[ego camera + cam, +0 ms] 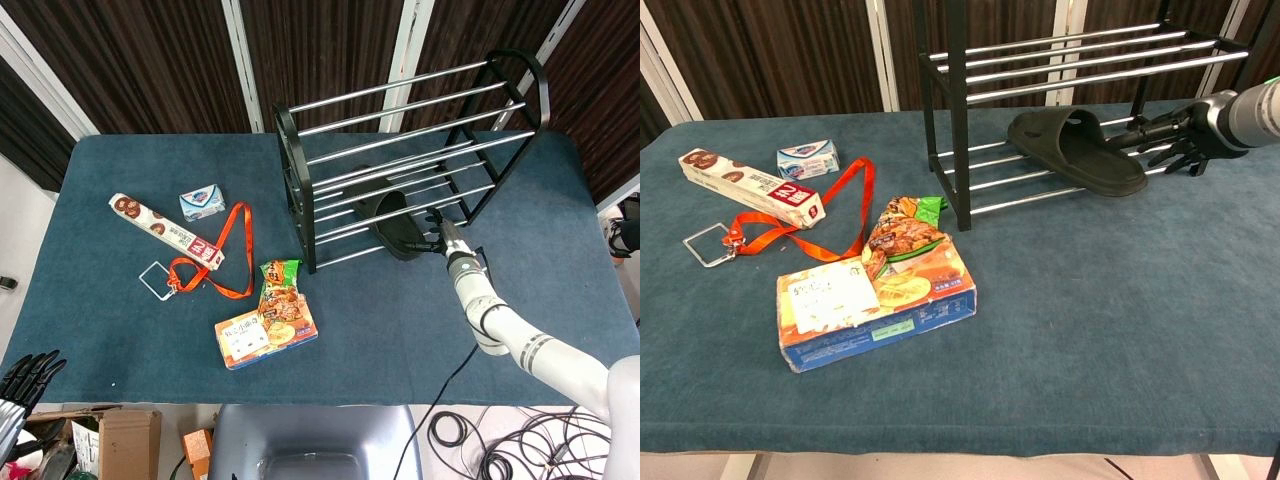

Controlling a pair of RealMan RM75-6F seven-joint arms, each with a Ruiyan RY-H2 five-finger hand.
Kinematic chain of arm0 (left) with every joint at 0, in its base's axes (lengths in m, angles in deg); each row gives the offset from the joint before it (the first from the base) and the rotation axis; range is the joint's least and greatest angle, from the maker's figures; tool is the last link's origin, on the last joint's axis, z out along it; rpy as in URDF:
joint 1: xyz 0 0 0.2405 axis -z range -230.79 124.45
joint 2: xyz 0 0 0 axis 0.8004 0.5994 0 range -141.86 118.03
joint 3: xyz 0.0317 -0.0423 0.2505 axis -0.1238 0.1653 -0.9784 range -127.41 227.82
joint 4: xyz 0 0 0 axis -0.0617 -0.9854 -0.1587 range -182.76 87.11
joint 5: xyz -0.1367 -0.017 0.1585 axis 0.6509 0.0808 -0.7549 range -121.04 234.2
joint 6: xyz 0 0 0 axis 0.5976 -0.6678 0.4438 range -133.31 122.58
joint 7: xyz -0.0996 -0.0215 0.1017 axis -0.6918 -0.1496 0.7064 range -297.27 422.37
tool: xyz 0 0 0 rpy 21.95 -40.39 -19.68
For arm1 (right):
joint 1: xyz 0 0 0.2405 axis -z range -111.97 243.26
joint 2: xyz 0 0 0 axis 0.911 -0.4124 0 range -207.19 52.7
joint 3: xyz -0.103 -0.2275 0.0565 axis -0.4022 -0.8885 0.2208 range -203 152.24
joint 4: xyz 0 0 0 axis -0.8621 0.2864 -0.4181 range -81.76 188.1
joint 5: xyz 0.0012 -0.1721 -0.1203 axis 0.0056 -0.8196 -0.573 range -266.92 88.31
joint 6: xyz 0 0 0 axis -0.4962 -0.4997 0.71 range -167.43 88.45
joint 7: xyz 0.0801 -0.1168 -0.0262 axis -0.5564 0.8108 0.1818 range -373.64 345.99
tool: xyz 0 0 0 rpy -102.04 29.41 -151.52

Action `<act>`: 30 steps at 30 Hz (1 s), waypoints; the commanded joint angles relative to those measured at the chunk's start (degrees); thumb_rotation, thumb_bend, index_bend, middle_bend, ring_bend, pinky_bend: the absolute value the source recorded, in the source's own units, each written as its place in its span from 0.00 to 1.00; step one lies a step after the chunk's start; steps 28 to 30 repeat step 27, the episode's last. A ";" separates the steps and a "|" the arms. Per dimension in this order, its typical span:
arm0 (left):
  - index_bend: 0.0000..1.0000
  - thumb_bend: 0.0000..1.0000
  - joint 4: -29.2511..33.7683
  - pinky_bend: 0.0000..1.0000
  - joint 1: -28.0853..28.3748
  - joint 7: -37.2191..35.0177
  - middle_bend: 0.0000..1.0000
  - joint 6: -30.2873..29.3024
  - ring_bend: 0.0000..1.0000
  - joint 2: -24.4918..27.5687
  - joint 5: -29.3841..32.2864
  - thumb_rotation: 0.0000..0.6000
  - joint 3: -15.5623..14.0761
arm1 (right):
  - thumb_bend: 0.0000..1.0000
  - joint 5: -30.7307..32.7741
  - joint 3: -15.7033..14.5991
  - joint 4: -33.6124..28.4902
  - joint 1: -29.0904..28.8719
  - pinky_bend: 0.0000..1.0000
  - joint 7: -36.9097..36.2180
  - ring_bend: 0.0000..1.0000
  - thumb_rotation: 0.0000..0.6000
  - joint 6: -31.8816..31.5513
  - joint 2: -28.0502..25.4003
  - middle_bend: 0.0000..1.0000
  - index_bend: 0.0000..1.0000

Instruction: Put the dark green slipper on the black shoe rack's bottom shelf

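The dark green slipper [395, 225] [1080, 150] lies sole down on the rails of the bottom shelf of the black shoe rack [291, 170] [958, 120]. Its heel juts out over the front rail. My right hand [440, 232] [1175, 135] hangs just right of the heel with its fingers spread and pointing at the slipper, holding nothing. Whether the fingertips still touch the slipper is unclear. My left hand [25, 375] hangs off the table's near left corner, fingers apart and empty.
Left of the rack lie a biscuit box [875, 300], a snack bag [905, 230], an orange lanyard [830, 215], a long cookie box [750, 185] and a small blue packet [808, 158]. A black cable [440, 380] trails off the front edge.
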 commanded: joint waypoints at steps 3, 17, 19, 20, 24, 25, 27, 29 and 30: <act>0.00 0.32 0.64 0.03 -0.08 -0.16 0.00 -0.51 0.00 -0.03 0.41 1.00 0.52 | 0.09 -15.19 -3.06 -12.99 7.56 0.07 -1.83 0.07 0.78 -1.76 -8.34 0.04 0.00; 0.00 0.35 20.31 0.02 1.27 10.62 0.00 3.65 0.00 5.04 2.97 1.00 2.35 | 0.09 -85.18 -23.22 -20.87 47.35 0.00 2.22 0.00 0.86 -53.92 -14.86 0.00 0.00; 0.00 0.35 22.01 0.02 0.88 12.47 0.00 2.66 0.00 4.74 2.44 1.00 2.55 | 0.09 -86.84 -23.92 -17.70 50.67 0.00 0.88 0.00 0.90 -59.74 -12.63 0.00 0.00; 0.00 0.35 22.43 0.02 0.61 13.09 0.00 2.48 0.00 4.49 2.41 1.00 2.52 | 0.09 -87.30 -23.94 -16.47 51.63 0.00 -0.75 0.00 0.91 -61.56 -11.92 0.00 0.00; 0.00 0.36 23.22 0.02 0.46 16.63 0.00 3.01 0.00 4.68 -0.37 1.00 0.82 | 0.09 -88.89 -23.53 -13.85 53.77 0.00 -4.94 0.00 0.93 -66.35 -11.80 0.00 0.00; 0.00 0.36 23.25 0.02 0.59 16.70 0.00 3.39 0.00 4.80 -0.81 1.00 0.48 | 0.09 -88.89 -23.24 -13.78 53.93 0.00 -5.71 0.00 0.93 -66.82 -11.88 0.00 0.00; 0.00 0.36 23.45 0.02 0.89 16.68 0.00 4.19 0.00 4.97 -1.22 1.00 0.11 | 0.09 -88.82 -22.82 -13.84 54.13 0.00 -6.53 0.00 0.93 -67.18 -12.08 0.00 0.00; 0.00 0.36 23.45 0.02 0.89 16.68 0.00 4.19 0.00 4.97 -1.22 1.00 0.11 | 0.09 -88.82 -22.82 -13.84 54.13 0.00 -6.53 0.00 0.93 -67.18 -12.08 0.00 0.00; 0.00 0.36 23.45 0.02 0.89 16.68 0.00 4.19 0.00 4.97 -1.22 1.00 0.11 | 0.09 -88.82 -22.82 -13.84 54.13 0.00 -6.53 0.00 0.93 -67.18 -12.08 0.00 0.00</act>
